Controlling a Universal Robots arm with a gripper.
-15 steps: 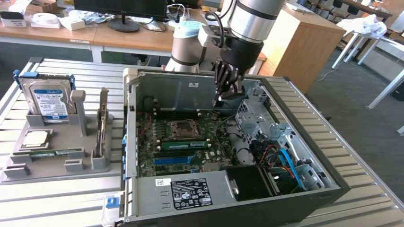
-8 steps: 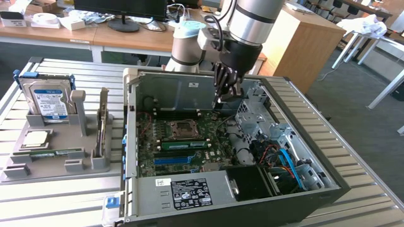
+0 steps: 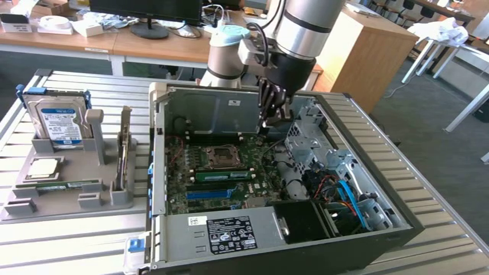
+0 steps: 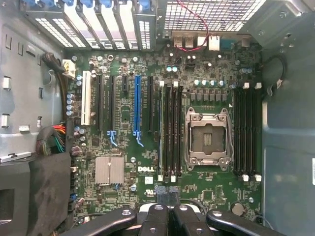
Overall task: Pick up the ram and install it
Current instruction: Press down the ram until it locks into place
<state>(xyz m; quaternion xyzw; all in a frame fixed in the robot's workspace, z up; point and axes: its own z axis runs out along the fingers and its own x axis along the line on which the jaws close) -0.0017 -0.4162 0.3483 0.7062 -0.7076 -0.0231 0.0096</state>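
Note:
A long green ram stick [image 3: 221,175] sits in a slot on the motherboard [image 3: 200,197] inside the open computer case. In the wrist view it is a thin edge [image 4: 160,132] at the side of the black slot bank beside the empty processor socket [image 4: 207,138]. My gripper [image 3: 269,121] hangs above the board near the case's back wall, higher than the stick and apart from it. Its fingers are shut together with nothing between them. The wrist view has my gripper [image 4: 166,192] closed over the board's edge.
At the exterior view's left, a grey holder [image 3: 68,203] carries a blue-labelled hard drive [image 3: 54,120], a processor chip [image 3: 42,168], a second green stick lying flat [image 3: 65,184] and a thin board standing on edge [image 3: 122,152]. Drive cages and cables [image 3: 336,183] fill the case's right side.

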